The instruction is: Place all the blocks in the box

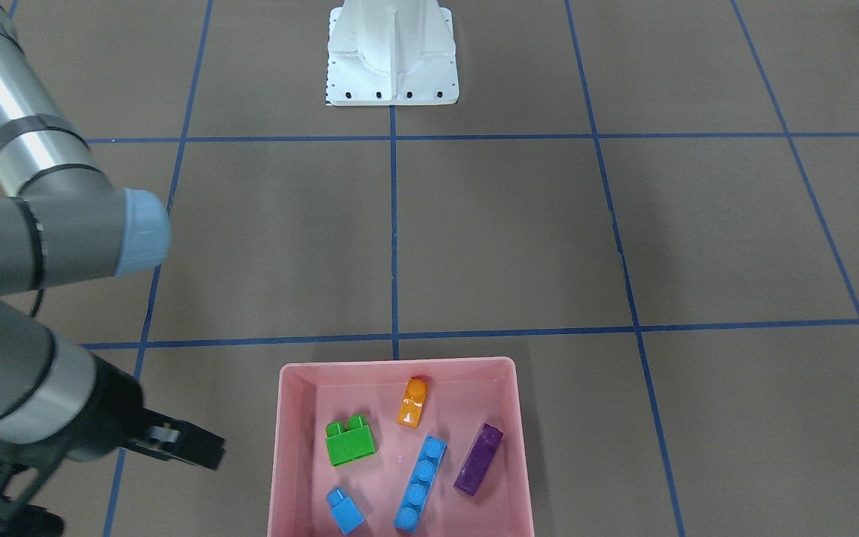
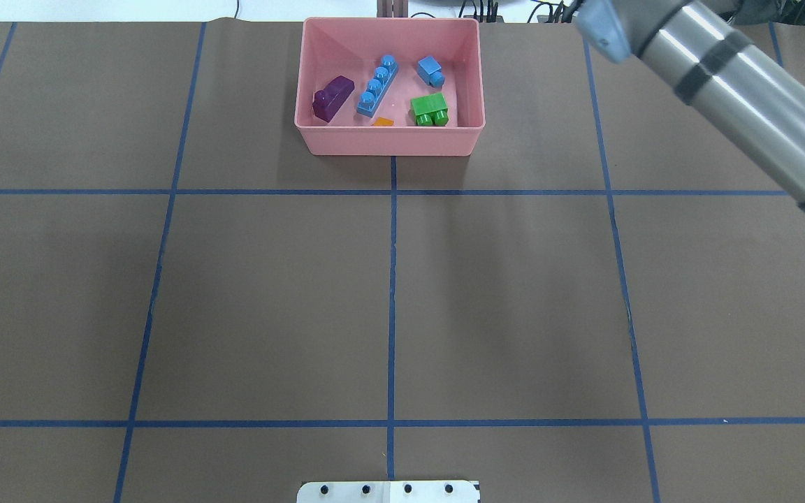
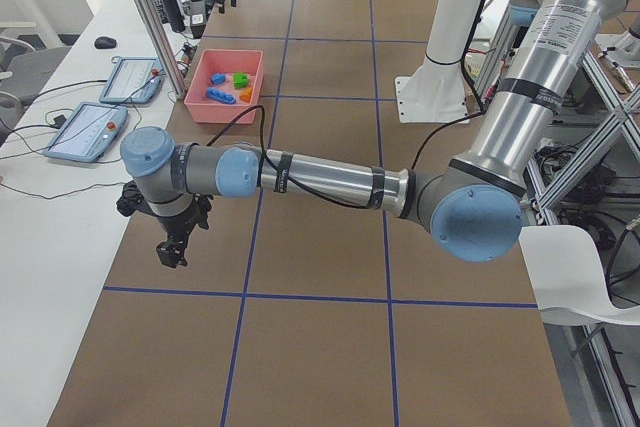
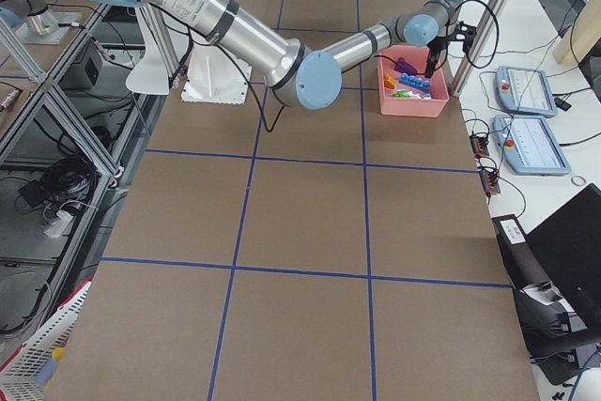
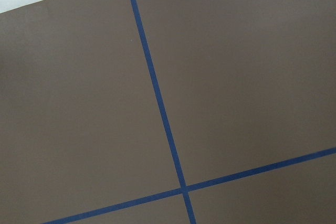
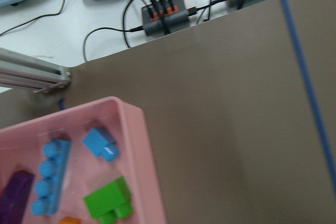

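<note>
Your right claw (image 4: 429, 68) hangs just beside the box (image 2: 388, 143), outside its wall on the robot's right. You cannot tell whether it is clenched or released. Your left claw (image 3: 172, 252) hangs over the bench (image 1: 511, 239), well apart from the box, and its grip is just as unclear. All five blocks lie inside the box: the orange block (image 1: 413, 404) by the wall nearest the robot, then the green block (image 1: 350, 441), long blue block (image 1: 420, 483), purple block (image 1: 479, 459) and small blue block (image 1: 344, 510).
</note>
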Robot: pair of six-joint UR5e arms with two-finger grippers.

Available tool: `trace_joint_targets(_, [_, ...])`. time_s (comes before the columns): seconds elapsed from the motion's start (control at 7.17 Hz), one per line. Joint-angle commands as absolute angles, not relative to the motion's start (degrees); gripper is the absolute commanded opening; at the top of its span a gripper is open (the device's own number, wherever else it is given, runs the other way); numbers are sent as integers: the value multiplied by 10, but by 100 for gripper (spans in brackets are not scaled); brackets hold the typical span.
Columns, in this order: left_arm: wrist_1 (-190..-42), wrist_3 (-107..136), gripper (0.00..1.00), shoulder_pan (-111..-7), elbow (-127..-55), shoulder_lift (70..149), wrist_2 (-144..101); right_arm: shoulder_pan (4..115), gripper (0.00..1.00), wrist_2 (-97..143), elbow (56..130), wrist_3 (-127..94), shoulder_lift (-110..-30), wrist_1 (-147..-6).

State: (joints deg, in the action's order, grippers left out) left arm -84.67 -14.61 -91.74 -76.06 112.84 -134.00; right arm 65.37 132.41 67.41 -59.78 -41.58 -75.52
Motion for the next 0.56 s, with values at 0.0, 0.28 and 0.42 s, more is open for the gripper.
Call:
trace_joint_targets(0.0, [-826, -147, 100, -924, -762, 1123, -1347, 713, 100, 1334, 825, -422, -602, -812])
trace_joint_targets(0.28, [-827, -134, 100, -925, -831, 1066, -1369, 770, 100, 1334, 883, -275, -745, -812])
trace_joint_targets(0.42, [-828, -91, 100, -925, -882, 1032, -1371, 799, 100, 1334, 911, -212, -808, -812])
